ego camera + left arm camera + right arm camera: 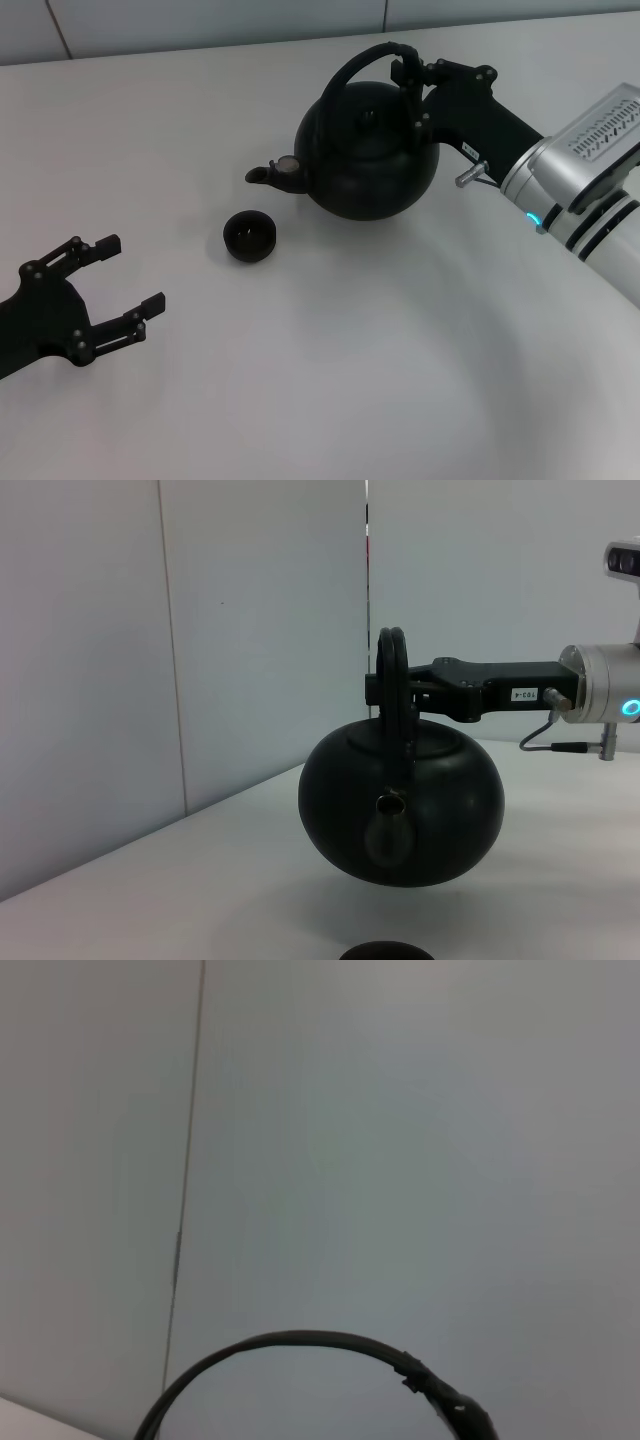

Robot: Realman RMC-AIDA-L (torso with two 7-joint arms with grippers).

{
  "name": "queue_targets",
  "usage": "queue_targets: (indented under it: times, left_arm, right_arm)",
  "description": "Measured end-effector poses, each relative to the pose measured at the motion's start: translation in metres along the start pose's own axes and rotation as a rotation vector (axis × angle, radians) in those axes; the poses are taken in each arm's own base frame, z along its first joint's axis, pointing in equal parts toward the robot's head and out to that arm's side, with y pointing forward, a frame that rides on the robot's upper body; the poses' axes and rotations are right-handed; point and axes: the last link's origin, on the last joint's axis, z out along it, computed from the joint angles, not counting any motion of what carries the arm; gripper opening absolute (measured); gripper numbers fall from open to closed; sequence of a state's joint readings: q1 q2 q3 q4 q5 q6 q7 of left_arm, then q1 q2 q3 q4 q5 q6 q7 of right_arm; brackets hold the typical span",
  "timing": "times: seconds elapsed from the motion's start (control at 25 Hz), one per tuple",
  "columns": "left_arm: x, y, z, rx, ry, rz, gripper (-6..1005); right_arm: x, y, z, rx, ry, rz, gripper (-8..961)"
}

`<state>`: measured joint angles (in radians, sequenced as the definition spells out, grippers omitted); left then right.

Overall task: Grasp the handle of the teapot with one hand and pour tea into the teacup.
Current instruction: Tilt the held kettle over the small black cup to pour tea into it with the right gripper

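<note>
Teapot (368, 150) hung lifted off the white table (350, 380), as the left wrist view showed a gap under its base, its short spout (262, 174) aimed toward the robot's left and just above the teacup (249, 236). Over its lid the handle (362, 62) was pinched by the right gripper (412, 88), fingers pressed together on the hoop's thicker side. Well apart, near the table's left edge, the left gripper (118, 285) rested with its fingers spread and nothing between them.
</note>
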<state>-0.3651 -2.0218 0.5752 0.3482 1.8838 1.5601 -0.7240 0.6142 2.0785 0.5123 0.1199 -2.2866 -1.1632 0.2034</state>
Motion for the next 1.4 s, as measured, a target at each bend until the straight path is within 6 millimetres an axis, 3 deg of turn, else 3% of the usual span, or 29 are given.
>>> queue_targets:
  times: [1.4]
  left_arm:
    - [0.000,0.001,0.003,0.001,0.001,-0.003,860]
  right_arm:
    - [-0.008,-0.006,0.013,-0.044,-0.002,-0.206,105]
